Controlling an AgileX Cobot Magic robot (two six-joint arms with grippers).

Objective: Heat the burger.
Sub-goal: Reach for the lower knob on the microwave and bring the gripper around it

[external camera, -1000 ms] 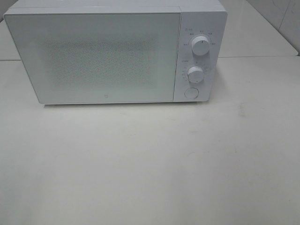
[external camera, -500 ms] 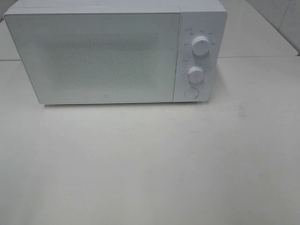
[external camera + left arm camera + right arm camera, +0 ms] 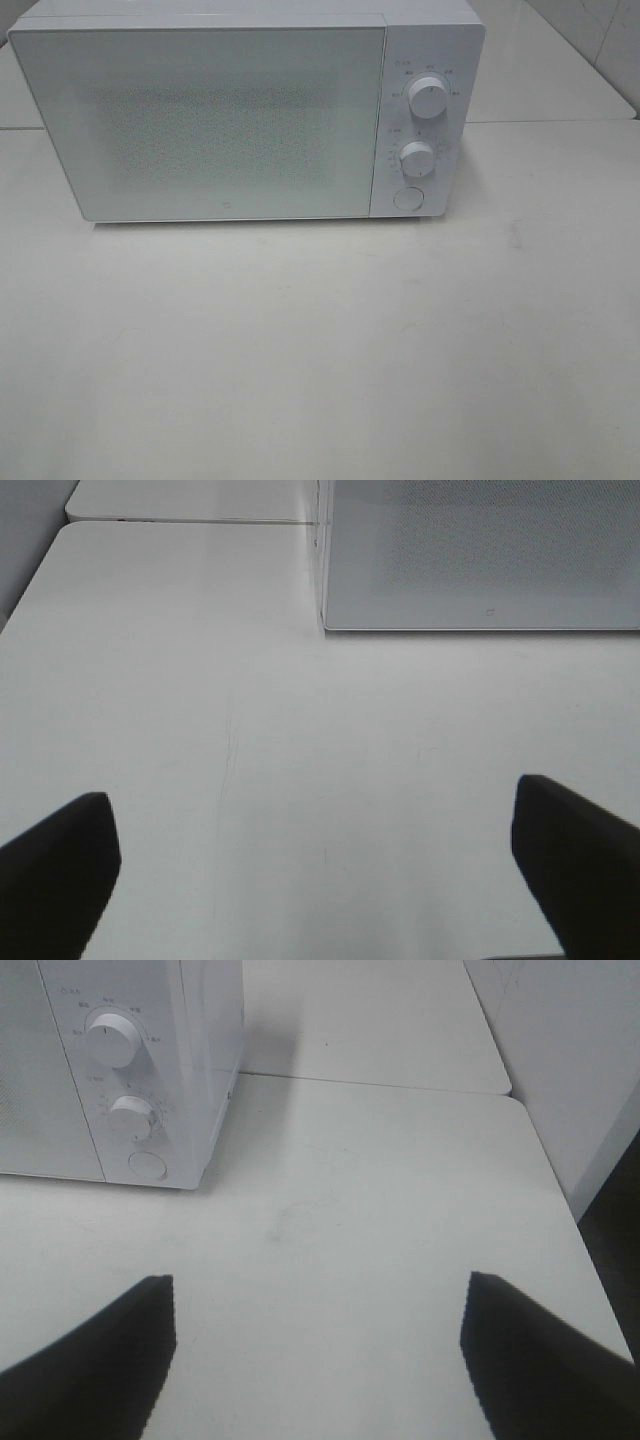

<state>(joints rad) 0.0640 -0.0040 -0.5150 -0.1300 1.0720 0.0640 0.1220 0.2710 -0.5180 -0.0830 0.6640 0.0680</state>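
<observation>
No change from a second ago in the high view: same layout, nothing has moved. Left gripper [image 3: 310, 800] is spread wide and empty, low over the bare table [image 3: 320, 350], facing the microwave [image 3: 230, 215] near its door's left corner. Door [image 3: 210, 120] is shut and frosted, so the burger isn't visible in any view; can't tell where it is. Upper knob [image 3: 429, 97], lower knob [image 3: 417, 159] and round button [image 3: 407, 198] sit on the right panel. Right gripper [image 3: 320, 1282] is spread too, holding nothing, over the table and facing that panel. Neither arm shows in the high view.
</observation>
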